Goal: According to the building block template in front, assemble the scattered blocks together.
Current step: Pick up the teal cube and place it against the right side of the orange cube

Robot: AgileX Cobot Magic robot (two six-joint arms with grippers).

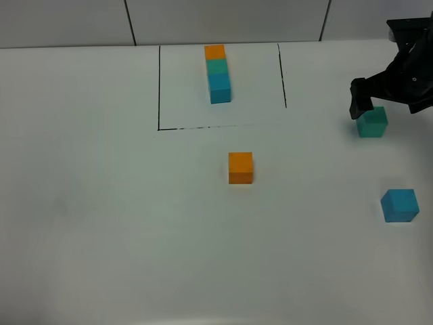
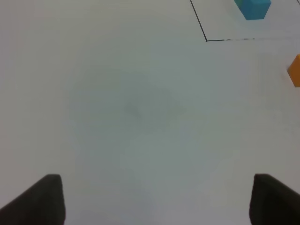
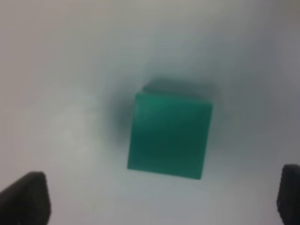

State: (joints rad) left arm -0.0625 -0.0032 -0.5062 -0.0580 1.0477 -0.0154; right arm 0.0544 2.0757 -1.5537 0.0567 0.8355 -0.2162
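The building block template (image 1: 218,73) is a row of orange, teal-green and blue cubes inside a black drawn rectangle at the back centre; its blue end (image 2: 253,8) shows in the left wrist view. Of the scattered blocks, the orange cube (image 1: 240,167) (image 2: 295,70) sits mid-table, the blue cube (image 1: 399,205) at the right, the teal-green cube (image 1: 373,122) (image 3: 169,135) further back on the right. My right gripper (image 1: 371,108) (image 3: 161,199) hovers open directly over the teal-green cube, fingers apart on either side of it. My left gripper (image 2: 154,201) is open over bare table.
The white table (image 1: 101,203) ends at a wall at the back. The black frame line (image 1: 203,127) (image 2: 225,40) marks the template area. The left arm does not show in the exterior high view.
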